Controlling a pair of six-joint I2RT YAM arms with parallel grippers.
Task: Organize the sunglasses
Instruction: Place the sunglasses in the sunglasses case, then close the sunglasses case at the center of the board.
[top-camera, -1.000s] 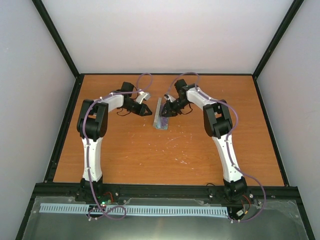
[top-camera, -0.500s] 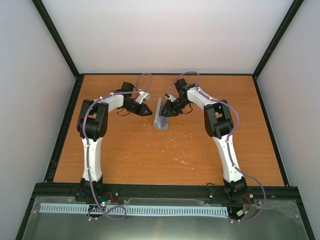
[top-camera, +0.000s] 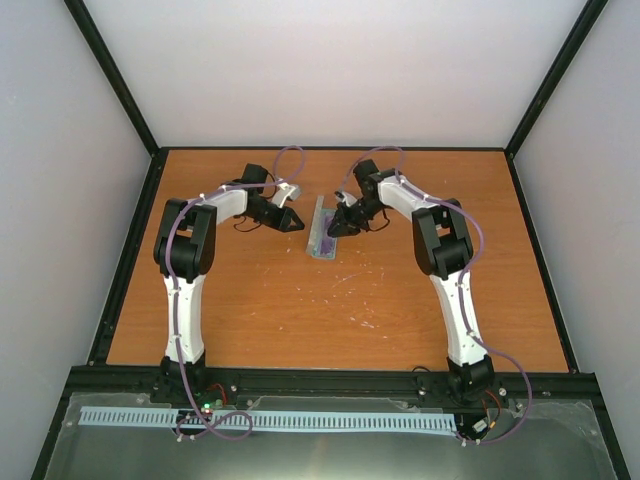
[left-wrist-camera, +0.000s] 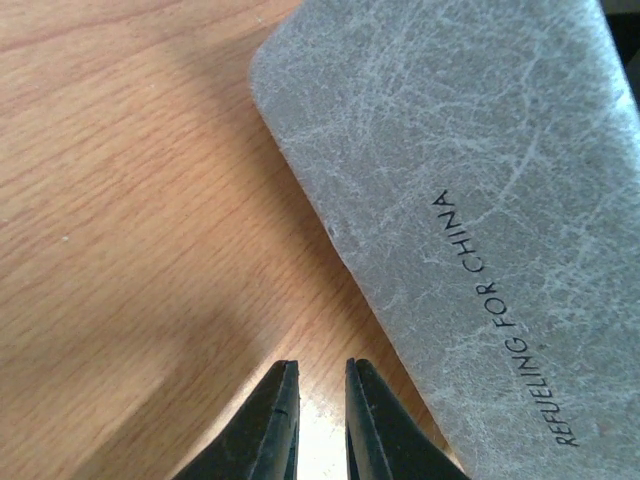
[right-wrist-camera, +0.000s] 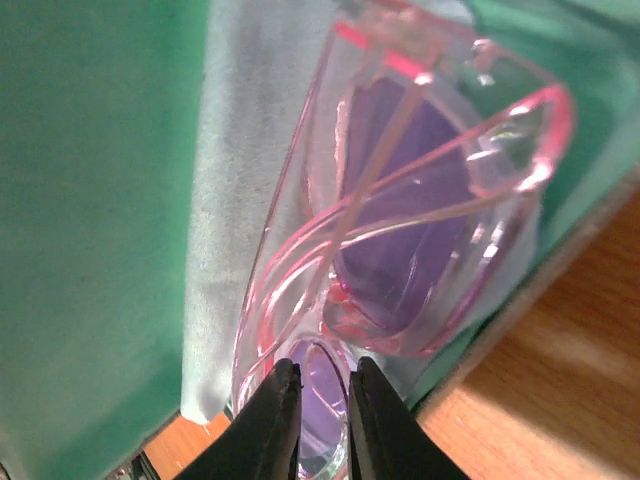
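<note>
The sunglasses (right-wrist-camera: 430, 200) have a translucent pink frame and purplish lenses. They lie folded in the open grey case (top-camera: 317, 215) on a light blue-grey cloth (right-wrist-camera: 250, 150) over the teal lining (right-wrist-camera: 90, 200). In the top view they show as a purple patch (top-camera: 326, 241). My right gripper (right-wrist-camera: 325, 364) is partly open around the near lens rim, and in the top view it sits at the case's right side (top-camera: 336, 228). My left gripper (left-wrist-camera: 320, 364) is nearly closed and empty. It sits just left of the case's grey outer shell (left-wrist-camera: 480, 200), at the lid's back in the top view (top-camera: 298, 225).
The case stands at the back middle of the wooden table (top-camera: 330, 300). Black frame rails (top-camera: 130, 250) border the table, with grey walls behind them.
My right gripper has shifted slightly right. The purple sunglasses now show in the case's near end. The left arm has not moved.
</note>
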